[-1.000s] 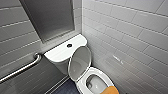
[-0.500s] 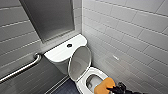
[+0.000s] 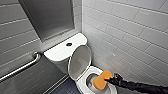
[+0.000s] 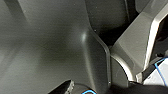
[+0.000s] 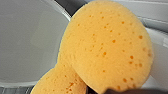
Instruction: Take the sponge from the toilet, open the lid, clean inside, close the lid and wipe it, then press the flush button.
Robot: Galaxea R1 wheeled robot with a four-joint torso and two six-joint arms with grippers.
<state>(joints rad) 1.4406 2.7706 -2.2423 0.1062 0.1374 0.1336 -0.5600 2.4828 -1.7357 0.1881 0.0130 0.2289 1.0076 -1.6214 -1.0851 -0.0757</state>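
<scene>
The white toilet (image 3: pixel 82 86) stands in the corner with its lid (image 3: pixel 79 62) raised against the tank. The dark flush button (image 3: pixel 69 44) sits in the middle of the tank cover. My right gripper (image 3: pixel 110 80) comes in from the right on a black arm and is shut on the orange sponge (image 3: pixel 102 79), which hangs over the open bowl just inside its right rim. In the right wrist view the sponge (image 5: pixel 107 47) looms large in front of a smooth white part of the toilet (image 5: pixel 27 42). I cannot tell whether the sponge touches the ceramic.
A metal grab bar (image 3: pixel 20 68) runs along the left wall below a grey recessed niche (image 3: pixel 50 17). The white tiled wall (image 3: pixel 130 37) stands close on the toilet's right. Dark floor tiles (image 3: pixel 63 88) show left of the bowl.
My right arm has brought the sponge up and slightly to the left in the head view, from by the bowl's front rim to over the bowl. The lid stays raised.
</scene>
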